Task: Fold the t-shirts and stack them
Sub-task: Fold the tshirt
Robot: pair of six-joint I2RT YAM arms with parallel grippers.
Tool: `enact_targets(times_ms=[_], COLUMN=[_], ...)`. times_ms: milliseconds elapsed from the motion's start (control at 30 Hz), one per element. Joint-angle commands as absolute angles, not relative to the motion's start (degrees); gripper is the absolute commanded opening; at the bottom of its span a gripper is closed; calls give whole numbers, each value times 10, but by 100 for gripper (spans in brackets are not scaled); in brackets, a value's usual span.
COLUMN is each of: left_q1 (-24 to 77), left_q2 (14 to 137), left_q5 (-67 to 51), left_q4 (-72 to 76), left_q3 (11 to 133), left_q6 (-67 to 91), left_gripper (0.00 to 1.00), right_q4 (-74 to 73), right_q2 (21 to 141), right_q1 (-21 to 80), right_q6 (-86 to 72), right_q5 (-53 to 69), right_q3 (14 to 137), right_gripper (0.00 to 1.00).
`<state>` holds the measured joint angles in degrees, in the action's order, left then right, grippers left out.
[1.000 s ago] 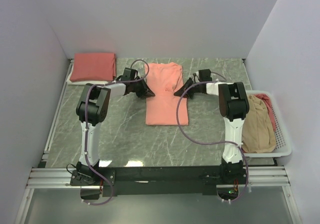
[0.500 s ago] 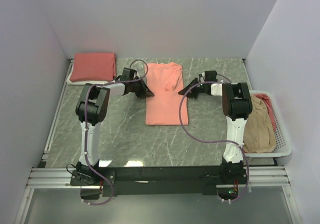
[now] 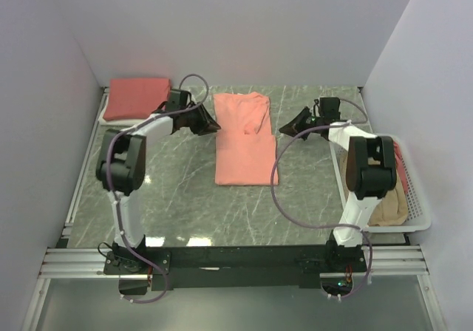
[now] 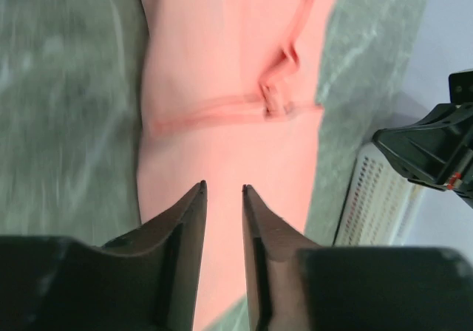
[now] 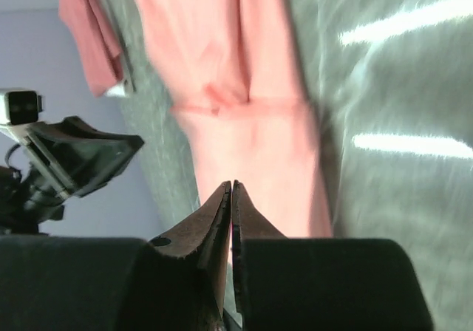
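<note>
Just beside the salmon t-shirt (image 3: pixel 246 142) hovers the left end effector (image 3: pixel 214 128).

Salmon t-shirt (image 3: pixel 244 139): soft matt cloth, seams slightly raised. Table (image 3: pixel 185 190) beneath it: smooth grey-green marble-look surface, faint gloss, bright light streaks. Basket (image 3: pixel 414 226) right of the shirt: white plastic lattice. Tan t-shirt (image 3: pixel 393 207) inside it: matt cloth. Left gripper (image 4: pixel 223 189) and right gripper (image 5: pixel 229 187): black, matt, plastic-looking. Rail (image 3: pixel 74 261) nearer than the shirt: bare silver metal.
</note>
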<state>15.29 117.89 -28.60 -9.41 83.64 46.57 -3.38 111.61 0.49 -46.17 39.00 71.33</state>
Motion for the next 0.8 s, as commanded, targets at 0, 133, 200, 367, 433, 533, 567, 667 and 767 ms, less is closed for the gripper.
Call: enact_targets(times_ms=[0,133,200,367,433,533,567,667,767], left_q1=[156,178,205,262,281,286,286,286,286], left_q2=[1051,939,924,908,915,929,931,926,910], left_q5=[-247,-229,-236,-223,-205,-198,-194,-188,-178], left_q4=[-72,-20,-5,40,54,69,70,69,52], left_q3=[759,600,568,479,448,418,408,398,399], left_q6=[471,478,473,490,497,507,506,505,497], left_gripper=[37,43,42,38,37,35,34,34,34], right_q4=[-30,31,41,95,99,98,105,109,98], right_q2=[1009,939,920,923,939,957,958,948,921], right_q1=[18,64,90,123,123,119,114,106,98], right_q6=[-438,-450,-448,-464,-456,-446,-446,-440,-432], right_q5=[355,348,335,338,338,332,332,328,323], right_q3=[611,499,465,401,383,365,351,333,318], right_gripper=[10,11,11,11,10,9,9,9,10])
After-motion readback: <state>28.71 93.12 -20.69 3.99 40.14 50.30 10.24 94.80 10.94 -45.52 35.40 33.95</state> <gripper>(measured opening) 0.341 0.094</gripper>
